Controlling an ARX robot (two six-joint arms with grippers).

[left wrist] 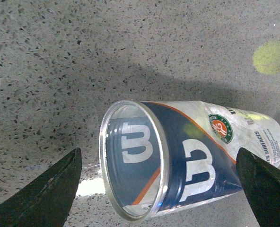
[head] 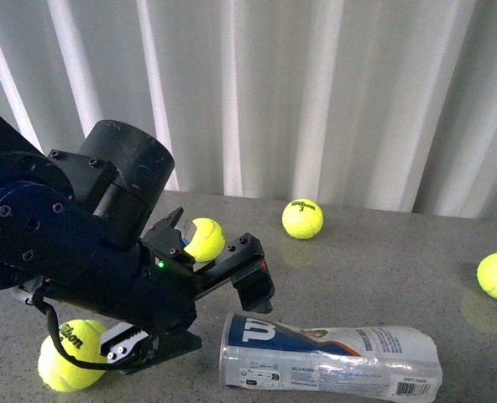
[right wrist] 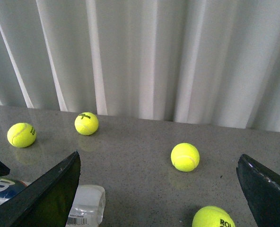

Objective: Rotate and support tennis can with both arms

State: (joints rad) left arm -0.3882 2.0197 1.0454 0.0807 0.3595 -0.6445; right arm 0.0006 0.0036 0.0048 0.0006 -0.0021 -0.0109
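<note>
- Looks like clear plastic on the tennis can (head: pixel 332 357), glossy and crinkled, wrapped in a shiny printed label.
- Gleams like smooth clear plastic at the rim (left wrist: pixel 101 146).
- Reads as speckled grey stone across the table (left wrist: pixel 59 56), smooth and faintly reflective.
- Shows fuzzy yellow felt on the tennis balls (head: pixel 302 218), matt.
- Looks matt black and lightly scuffed along the left arm (head: pixel 55 243), studded with dark screws; flat, dull black on the fingers (left wrist: pixel 45 194).
- Hangs as white pleated cloth in the curtain (head: pixel 332 92), soft and matt.
</note>
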